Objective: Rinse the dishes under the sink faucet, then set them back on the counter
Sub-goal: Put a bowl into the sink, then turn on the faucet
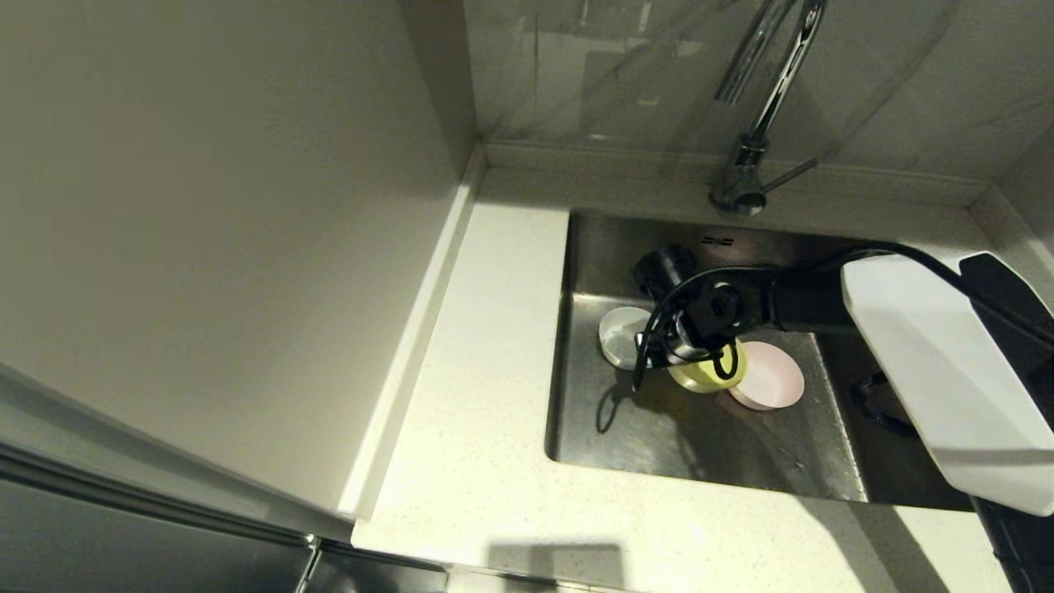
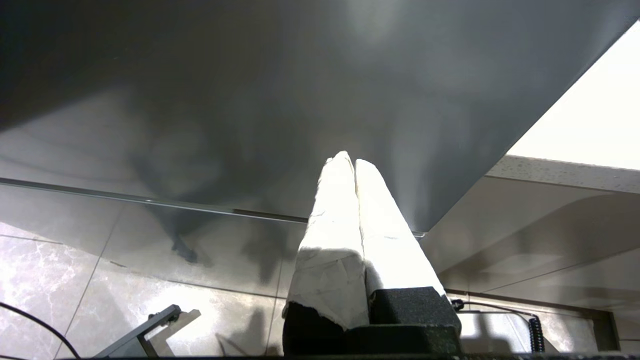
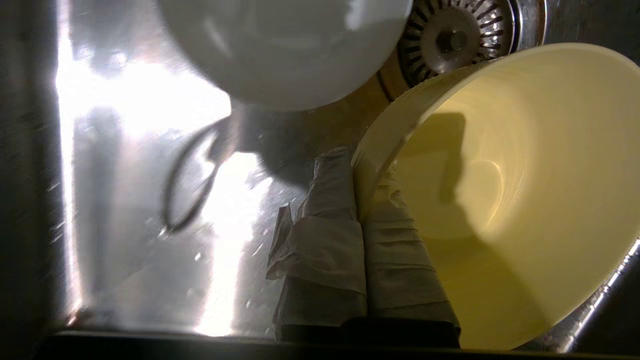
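All three bowls are in the steel sink [image 1: 700, 445]. The yellow bowl [image 1: 704, 375] [image 3: 505, 200] is tipped on edge. My right gripper [image 3: 361, 167] is shut on its rim, one finger inside and one outside. In the head view the right gripper [image 1: 687, 350] hangs low in the basin over that bowl. The white bowl [image 1: 619, 335] [image 3: 285, 50] sits to its left. The pink bowl [image 1: 770, 375] lies to its right. The drain strainer [image 3: 452, 37] shows behind the yellow bowl. The chrome faucet [image 1: 762, 115] stands at the back of the sink. My left gripper [image 2: 350, 162] is shut on nothing, parked below the counter.
The cream counter [image 1: 478, 387] runs along the sink's left and front, with a raised edge against the left wall [image 1: 412, 329]. My right arm's white housing [image 1: 939, 371] overhangs the sink's right side. The left wrist view shows a dark cabinet front [image 2: 250, 100] and tiled floor [image 2: 75, 280].
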